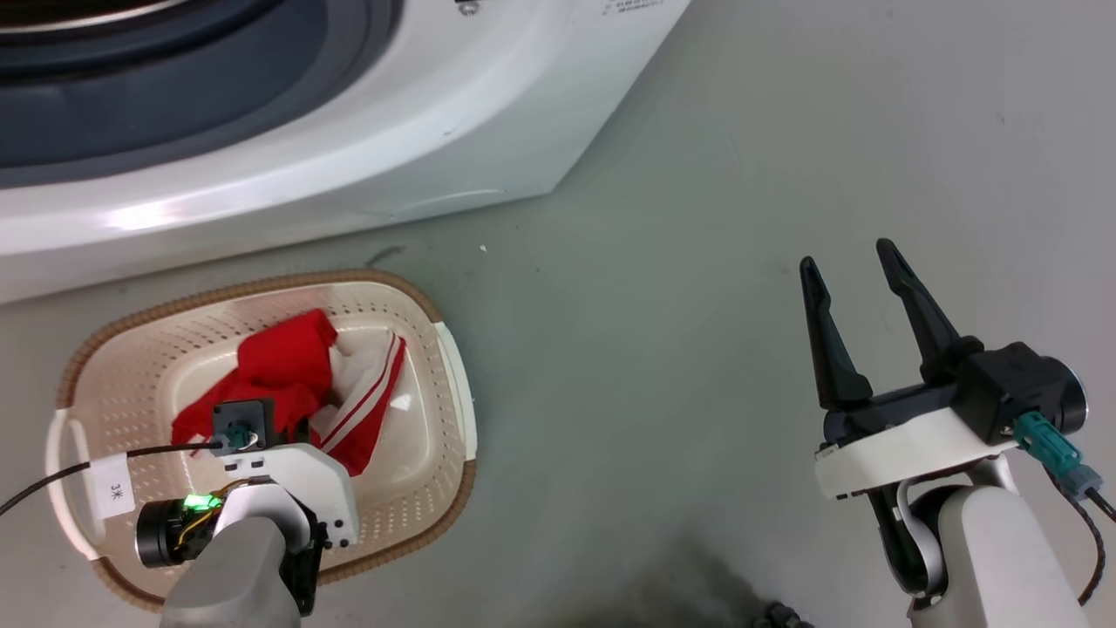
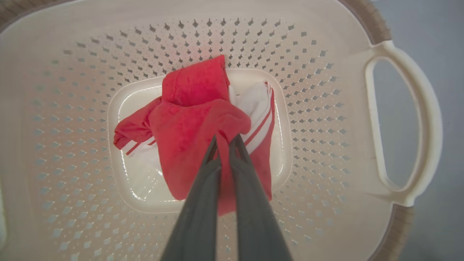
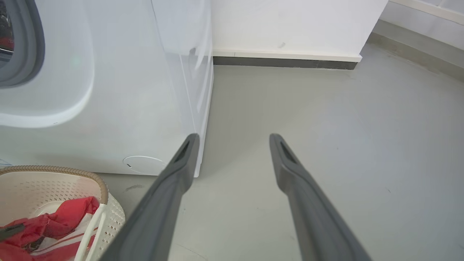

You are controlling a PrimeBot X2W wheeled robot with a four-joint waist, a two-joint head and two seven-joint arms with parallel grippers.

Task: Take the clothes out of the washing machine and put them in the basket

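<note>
The red and white clothes (image 1: 279, 358) lie bunched on the bottom of the cream basket (image 1: 261, 283), which stands on the floor in front of the washing machine (image 1: 349, 157). My left arm (image 1: 288, 488) hangs over the basket, pointing down into it. In the left wrist view my left gripper (image 2: 225, 139) is shut on a fold of the red clothes (image 2: 188, 119), inside the basket (image 2: 72, 108). My right gripper (image 1: 846, 255) is open and holds nothing, over bare floor to the basket's right. Its view shows the right gripper (image 3: 235, 137) level with the washing machine's (image 3: 127, 90) corner.
The machine's grey porthole rim (image 1: 174, 87) fills the upper left. Grey floor (image 1: 697, 262) stretches to the right of the machine and basket. A white wall with a dark skirting (image 3: 282, 62) runs behind. A paper tag (image 1: 112, 495) hangs on the left arm's cable.
</note>
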